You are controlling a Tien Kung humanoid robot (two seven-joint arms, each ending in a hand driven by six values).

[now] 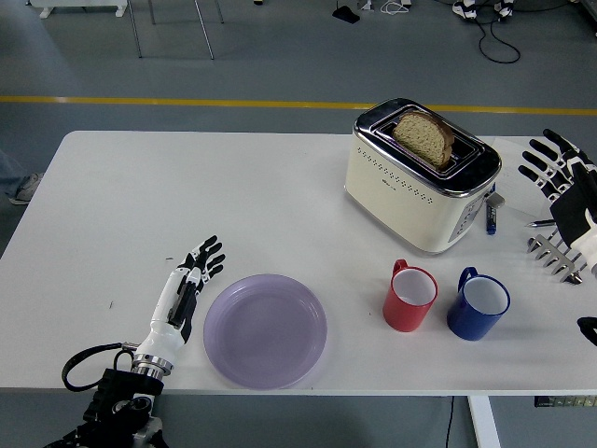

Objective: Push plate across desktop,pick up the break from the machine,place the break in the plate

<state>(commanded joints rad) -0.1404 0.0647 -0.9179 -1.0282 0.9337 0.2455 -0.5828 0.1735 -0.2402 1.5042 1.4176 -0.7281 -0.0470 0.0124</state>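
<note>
Table: white table (187, 187) across mid frame, grey floor w/ yellow line at top.
Plate: lilac plate (266, 329), lower centre, near front edge, nothing on it.
Toaster: cream toaster (420, 175), upper right; bread slice (424, 136) standing in slot.
Mugs: red mug (410, 296) & blue mug (478, 303), side by side, right of plate.
Left hand (185, 293): lower left, just beside plate's left rim, fingers spread, holding nothing; can't tell if touching.
Right hand (560, 177): right edge, fingers splayed wide, empty, apart from toaster.

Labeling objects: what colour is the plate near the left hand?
Translucent pale purple plate, plain, seen in the head view.
</note>
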